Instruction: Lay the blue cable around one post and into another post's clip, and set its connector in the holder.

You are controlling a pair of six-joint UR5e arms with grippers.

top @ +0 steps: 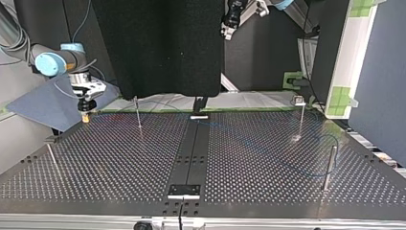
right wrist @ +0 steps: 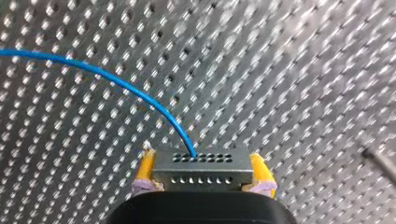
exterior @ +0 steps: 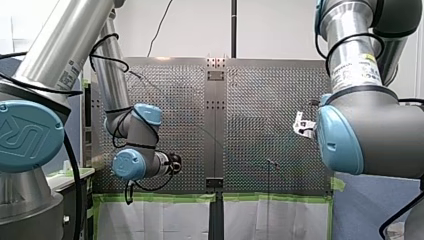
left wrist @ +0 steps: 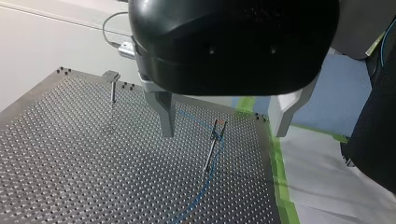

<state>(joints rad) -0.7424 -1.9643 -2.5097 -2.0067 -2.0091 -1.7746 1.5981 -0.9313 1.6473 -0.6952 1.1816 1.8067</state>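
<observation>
1. At the top view's left, your right gripper (top: 86, 114) pinches the small grey metal connector block (right wrist: 201, 169) between yellow pads (right wrist: 147, 169), over the holed metal table (top: 119, 163).
2. The thin blue cable (right wrist: 93, 72) leaves that block and stretches away rightwards, past a thin metal clip post (left wrist: 213, 151).
3. At the right, your left gripper (left wrist: 223, 134) is spread, empty, well apart.
4. So your right gripper should place it; I cannot pick out the holder.

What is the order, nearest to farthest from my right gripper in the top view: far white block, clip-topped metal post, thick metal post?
From my right gripper:
1. Far white block, far edge's middle.
2. Clip-topped metal post, far right.
3. Thick metal post, right, nearer the camera.
</observation>
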